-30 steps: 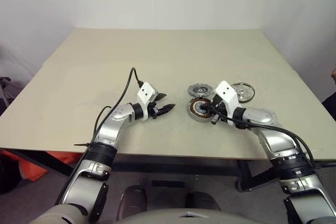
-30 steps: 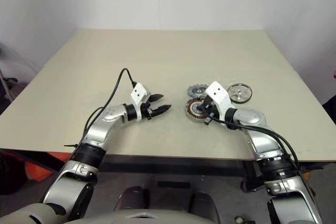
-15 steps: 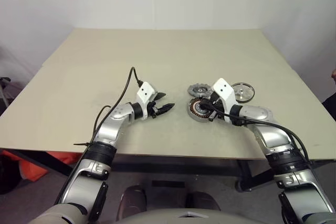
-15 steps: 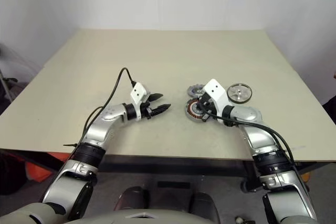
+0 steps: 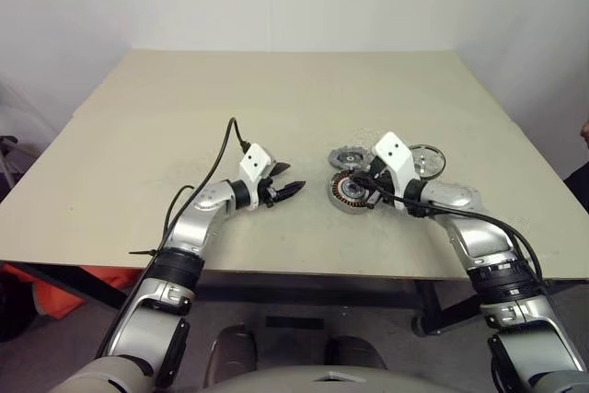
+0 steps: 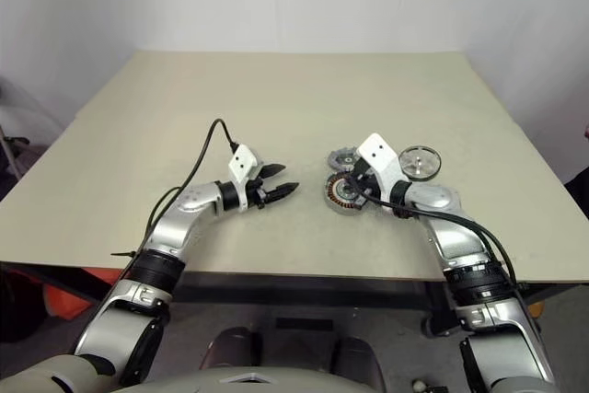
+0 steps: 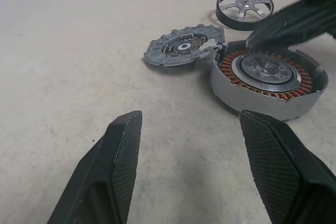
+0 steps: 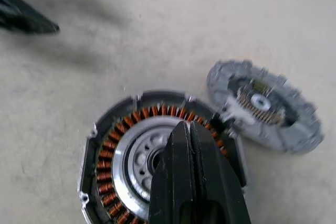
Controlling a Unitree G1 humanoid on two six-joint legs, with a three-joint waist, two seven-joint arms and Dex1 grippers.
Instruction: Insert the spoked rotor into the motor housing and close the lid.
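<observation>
One silver disc (image 7: 266,72) inside motor housing (image 7: 269,101)

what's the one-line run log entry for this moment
left gripper: open, empty | right gripper: shut, over motor housing | lid: on table, leaning on housing | spoked rotor: on table

- Motor housing (image 8: 157,156) partly hidden behind right gripper (image 8: 190,129), cut off at six o'clock.
- Right gripper blurred beyond housing in left wrist view.
</observation>
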